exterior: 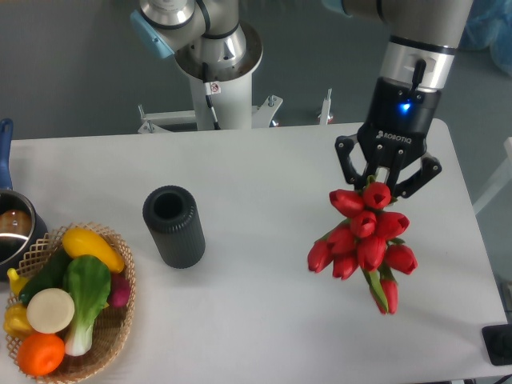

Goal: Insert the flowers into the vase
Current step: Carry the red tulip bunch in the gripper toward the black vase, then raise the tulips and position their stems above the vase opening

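Observation:
The flowers (364, 240), a bunch of red tulips with green stems, hang at the right side of the table. My gripper (385, 182) points down and is shut on the top of the bunch, holding it above the tabletop. The stems point down towards the front. The vase (173, 226), a dark ribbed cylinder with a round open mouth, stands upright left of centre, well to the left of the gripper and apart from the flowers.
A wicker basket (120, 320) with colourful vegetables sits at the front left corner. A pot with a blue handle (10, 216) is at the left edge. The robot base (216, 64) stands behind the table. A dark object (498, 344) lies at the right edge.

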